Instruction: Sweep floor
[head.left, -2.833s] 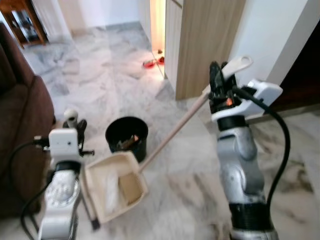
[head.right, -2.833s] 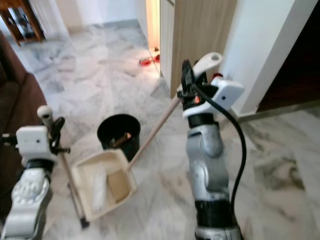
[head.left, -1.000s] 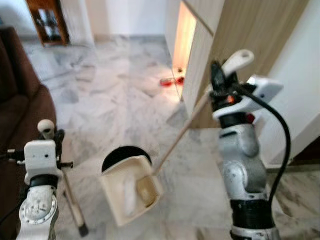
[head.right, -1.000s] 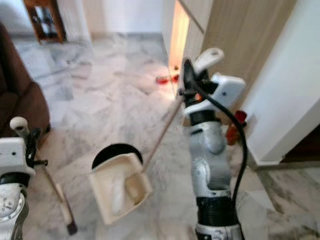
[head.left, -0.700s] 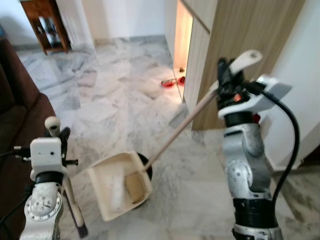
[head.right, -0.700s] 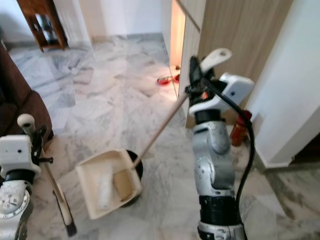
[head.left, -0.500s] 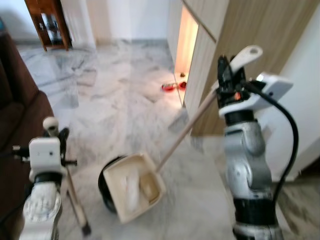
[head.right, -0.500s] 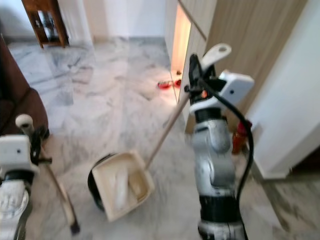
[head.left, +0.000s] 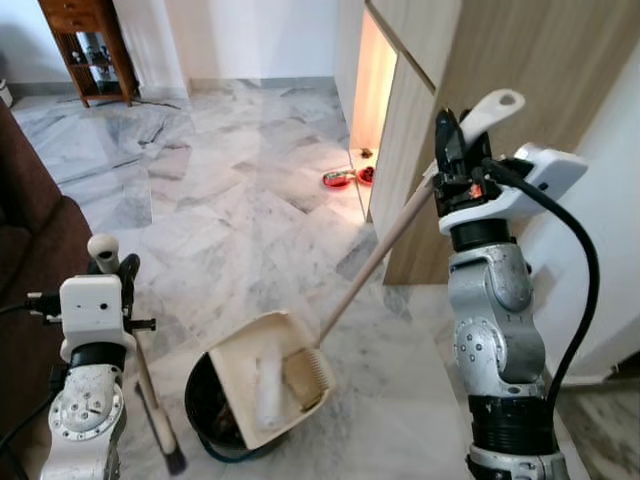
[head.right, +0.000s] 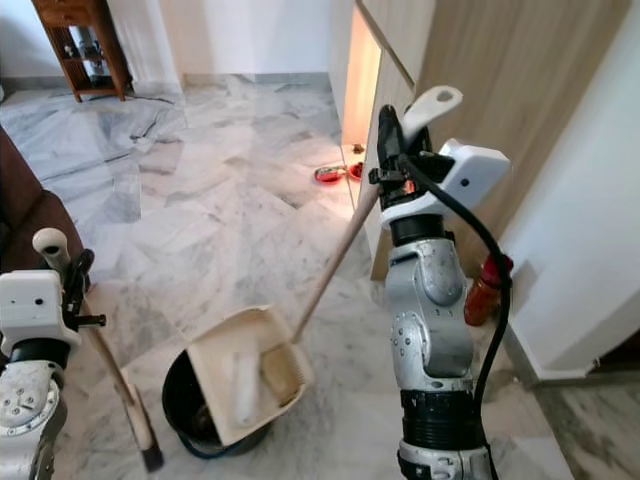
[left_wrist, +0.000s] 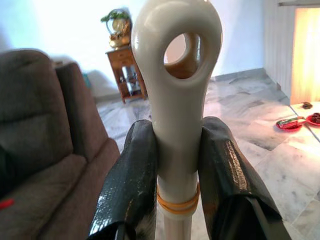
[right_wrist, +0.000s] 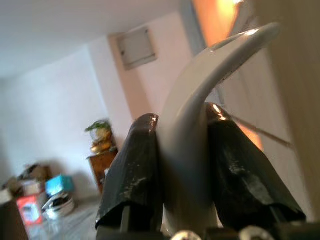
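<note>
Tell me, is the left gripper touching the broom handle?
Touching. The left wrist view shows the left gripper with both black fingers pressed against the white broom handle.

L end effector (left_wrist: 176, 170) low, clamped; R end effector (right_wrist: 182, 165) raised, clamped.

Cream dustpan (head.left: 268, 375), black bin (head.left: 207, 420), grey-veined marble floor (head.left: 230, 215).

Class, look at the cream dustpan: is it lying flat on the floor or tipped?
Tipped. The dustpan hangs tilted over the black bin, off the floor, with debris still in it; the right gripper clamps its long handle.
</note>
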